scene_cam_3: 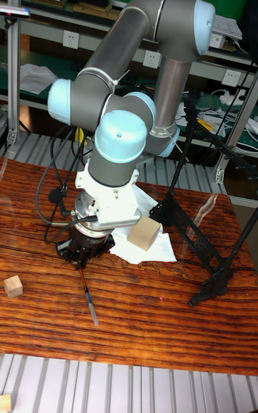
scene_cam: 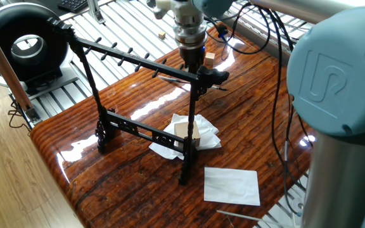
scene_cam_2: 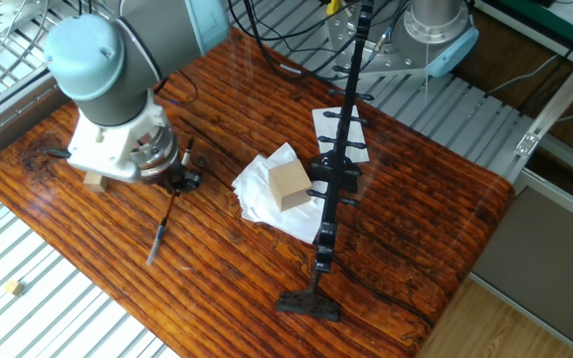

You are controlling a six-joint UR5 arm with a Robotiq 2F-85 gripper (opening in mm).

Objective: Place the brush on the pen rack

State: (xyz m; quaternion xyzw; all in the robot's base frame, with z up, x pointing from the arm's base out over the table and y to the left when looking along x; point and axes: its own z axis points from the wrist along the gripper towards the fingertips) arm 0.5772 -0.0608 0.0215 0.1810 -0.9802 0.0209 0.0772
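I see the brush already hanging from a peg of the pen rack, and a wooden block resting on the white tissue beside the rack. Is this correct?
Not quite. The brush is not on the pen rack; the other fixed view shows it held roughly level in the gripper at the far side of the table, above the tabletop. The wooden block does rest on the white tissue beside the rack.

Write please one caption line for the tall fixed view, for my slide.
UR5 gripper gripping the brush near its middle, roughly level above the table, with the pen rack at right.
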